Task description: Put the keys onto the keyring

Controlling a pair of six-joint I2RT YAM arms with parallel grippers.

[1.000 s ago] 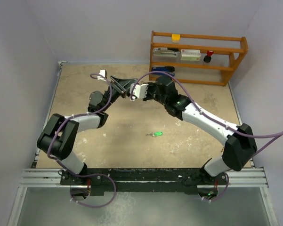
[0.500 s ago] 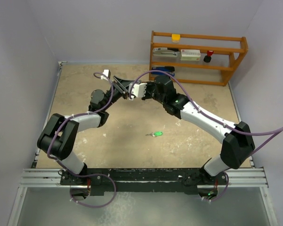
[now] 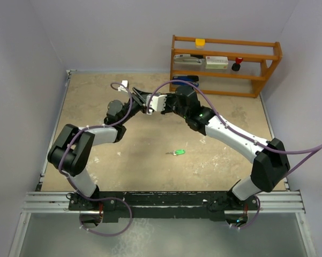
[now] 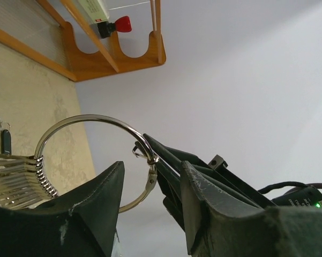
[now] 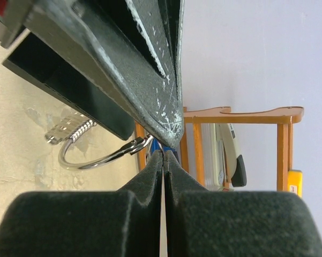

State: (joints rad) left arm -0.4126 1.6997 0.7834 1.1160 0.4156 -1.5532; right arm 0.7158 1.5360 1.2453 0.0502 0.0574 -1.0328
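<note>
The keyring [image 4: 91, 118] is a thin silver ring held up in the air, with a stack of small silver keys [image 4: 17, 179] threaded on its left side. My right gripper [image 5: 163, 152] is shut on the ring's clasp end [image 4: 150, 158]. My left gripper [image 4: 151, 171] faces it with its jaws apart, and the ring's lower arc passes between the fingers [image 4: 99, 206] without visible contact. Both grippers meet at the middle back of the table, left gripper [image 3: 141, 99] and right gripper [image 3: 150, 106]. The green-headed key [image 3: 177, 152] lies alone on the table. A dark-headed key [image 4: 5, 141] lies near the rack.
A wooden rack [image 3: 225, 64] stands at the back right with a yellow item, boxes and a red-capped piece [image 4: 120, 24] on its shelves. The table's speckled beige top [image 3: 214, 160] is walled on three sides. Both arms' cables loop above the meeting point.
My left gripper has shifted a little to the right, closer onto the ring and the right gripper. The right gripper held still and stayed shut. The green key has not moved.
</note>
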